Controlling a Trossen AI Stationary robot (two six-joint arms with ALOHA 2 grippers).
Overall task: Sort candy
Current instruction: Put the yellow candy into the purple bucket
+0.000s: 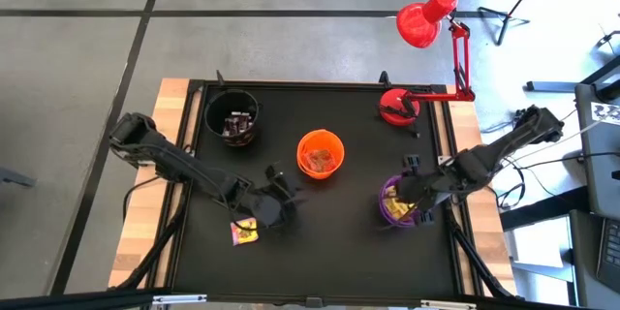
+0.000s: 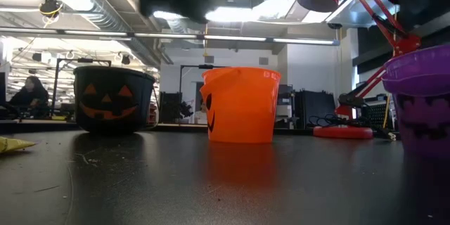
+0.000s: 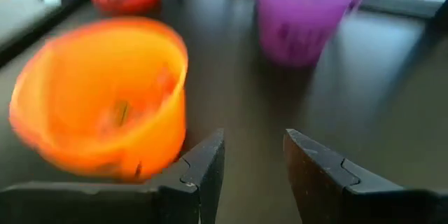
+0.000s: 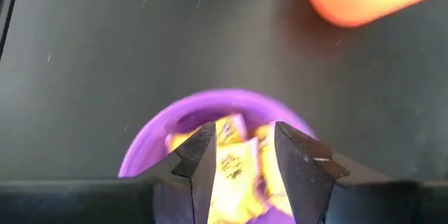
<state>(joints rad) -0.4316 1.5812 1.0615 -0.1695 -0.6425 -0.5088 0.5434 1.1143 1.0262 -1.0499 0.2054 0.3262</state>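
I see a black mat (image 1: 320,232) framed by pale wood table (image 1: 145,223) edges. Three cups sit on it — a black cup (image 1: 232,116) with an orange jack-o'-lantern face, an orange cup (image 1: 320,153) with a black face, and a purple cup (image 1: 397,203) with a dim dark face. The purple cup holds candy (image 4: 234,161) in bright yellow wrappers with dark marks. One yellow sweet with pink marks (image 1: 244,233) lies on the mat. The black cup holds dark and silvery pieces. The lamp (image 1: 426,19) is red — shade, arm and base. Both arms are dark. The floor beyond is grey with dark lines.
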